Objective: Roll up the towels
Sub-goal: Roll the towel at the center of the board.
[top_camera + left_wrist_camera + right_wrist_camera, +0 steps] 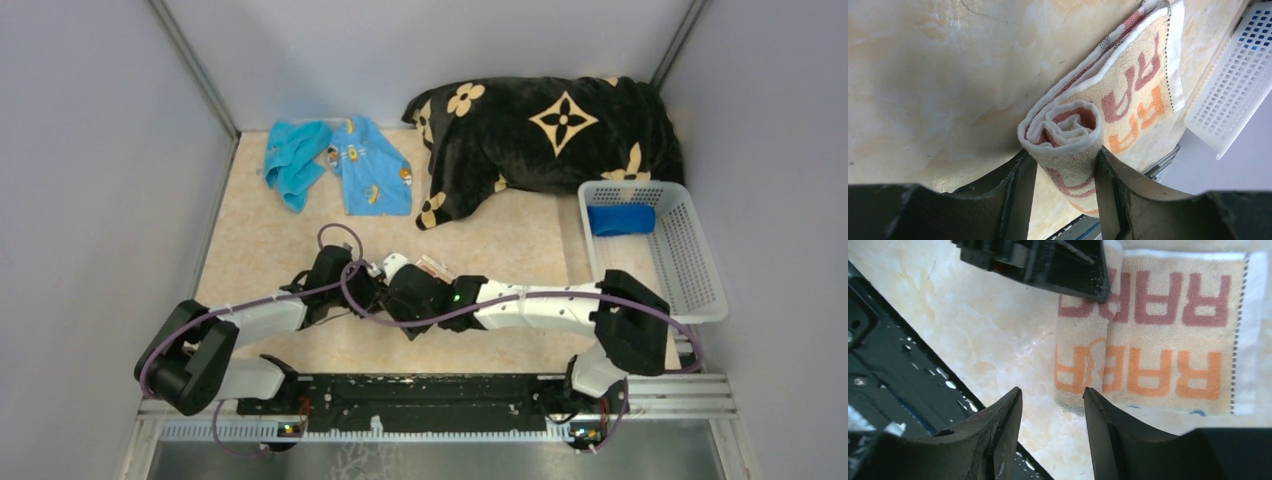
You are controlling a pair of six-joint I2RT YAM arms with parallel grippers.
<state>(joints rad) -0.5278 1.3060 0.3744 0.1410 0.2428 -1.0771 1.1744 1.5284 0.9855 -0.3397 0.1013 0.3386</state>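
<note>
While your left gripper point(1063, 156) pinches the rolled end of the RABBIT towel point(1135, 95), which lies on the near half of the table point(270, 235), your right gripper point(1052, 392) stands open and empty; slacken that pinch and the loose coil will likely unwind.

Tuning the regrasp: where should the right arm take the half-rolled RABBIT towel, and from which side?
Take the RABBIT towel by its rolled part, at the end facing the right gripper, jaws straddling the roll, coming in along its axis. The roll looks loose and somewhat flattened; the flat tail lies limp on the table. The left gripper holds the other end.
</note>
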